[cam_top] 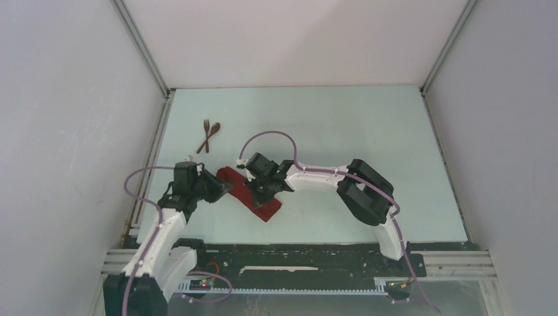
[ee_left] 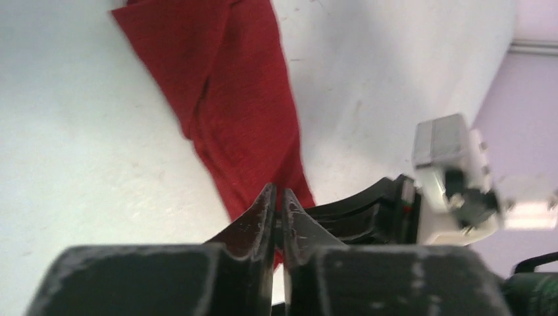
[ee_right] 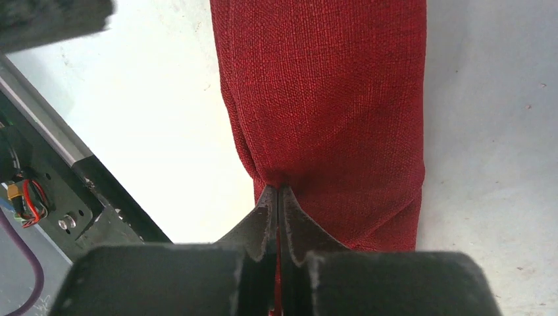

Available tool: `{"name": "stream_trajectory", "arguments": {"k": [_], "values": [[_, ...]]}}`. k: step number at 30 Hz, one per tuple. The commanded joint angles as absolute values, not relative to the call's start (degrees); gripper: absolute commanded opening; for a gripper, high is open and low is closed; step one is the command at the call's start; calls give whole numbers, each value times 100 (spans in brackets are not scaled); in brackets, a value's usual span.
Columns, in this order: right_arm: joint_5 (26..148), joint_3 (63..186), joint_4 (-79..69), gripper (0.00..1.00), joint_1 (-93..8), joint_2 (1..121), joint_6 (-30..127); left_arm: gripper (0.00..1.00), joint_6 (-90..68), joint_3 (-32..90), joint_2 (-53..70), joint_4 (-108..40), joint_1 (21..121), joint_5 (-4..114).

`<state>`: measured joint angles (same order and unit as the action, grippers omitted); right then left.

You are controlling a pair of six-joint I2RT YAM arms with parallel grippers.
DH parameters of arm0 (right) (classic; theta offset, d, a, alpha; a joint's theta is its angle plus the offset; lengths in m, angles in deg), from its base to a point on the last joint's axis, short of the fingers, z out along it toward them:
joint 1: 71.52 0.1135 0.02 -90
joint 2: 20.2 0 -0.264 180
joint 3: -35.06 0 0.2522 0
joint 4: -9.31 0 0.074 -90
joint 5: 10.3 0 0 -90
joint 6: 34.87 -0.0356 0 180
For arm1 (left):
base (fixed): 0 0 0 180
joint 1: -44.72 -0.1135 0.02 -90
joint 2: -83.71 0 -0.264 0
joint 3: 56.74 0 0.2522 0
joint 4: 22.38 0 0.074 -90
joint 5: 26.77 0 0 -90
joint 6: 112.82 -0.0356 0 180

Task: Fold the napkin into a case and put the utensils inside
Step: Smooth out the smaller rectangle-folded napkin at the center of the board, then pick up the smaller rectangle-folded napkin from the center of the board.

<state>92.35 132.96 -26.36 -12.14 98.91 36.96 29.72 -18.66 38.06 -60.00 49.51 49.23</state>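
Right wrist view: my right pincer (ee_right: 278, 191) is pressed closed on an edge of the napkin (ee_right: 329, 85), which runs away from it as a narrow, already doubled red strip. On the left wrist view my left pincer (ee_left: 278, 194) stands very narrow, with the red cloth behind the tips, but it is in the air and has nothing nipped.

From above, the strip lies slantwise on the table (cam_top: 342, 131), from far left to near right, just beyond my two bases.

To finish this fold well I would nip the strip's other end too, then move both grips together and keep them level. The cloth should stay just taut, so the layers lie flat and an open mouth is left for the utensils. Tugging harder with one side would skew the strip or pull it out of the other pincer.

My wrists sit close together over the cloth and could knock each other, and the cable (cam_top: 270, 135) arches above them. Fork (cam_top: 206, 128) and spoon (cam_top: 214, 129) lie crossed, well apart at far left; I expect to lift them singly.
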Motion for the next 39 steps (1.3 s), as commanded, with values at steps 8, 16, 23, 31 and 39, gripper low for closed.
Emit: {"name": "stream_trajectory", "arguments": {"k": [8,16,23,31,39], "values": [[9447,13258,-2371,0,-1243,9836,3476,0,2992,-1432,1717,-4168,4901,3162],[9125,13428,-2869,17,-1095,9316,3646,0,2683,-1709,939,-4411,4772,3799],[8328,13283,-2768,61,-621,8674,4604,0,2437,-1762,613,-4484,4528,3881],[6024,13973,-2735,69,205,9562,5666,0,2365,-1695,541,-4493,4489,3770],[5387,13871,-2334,70,459,10035,6052,0,2342,-1765,457,-4393,4489,3743]]}}
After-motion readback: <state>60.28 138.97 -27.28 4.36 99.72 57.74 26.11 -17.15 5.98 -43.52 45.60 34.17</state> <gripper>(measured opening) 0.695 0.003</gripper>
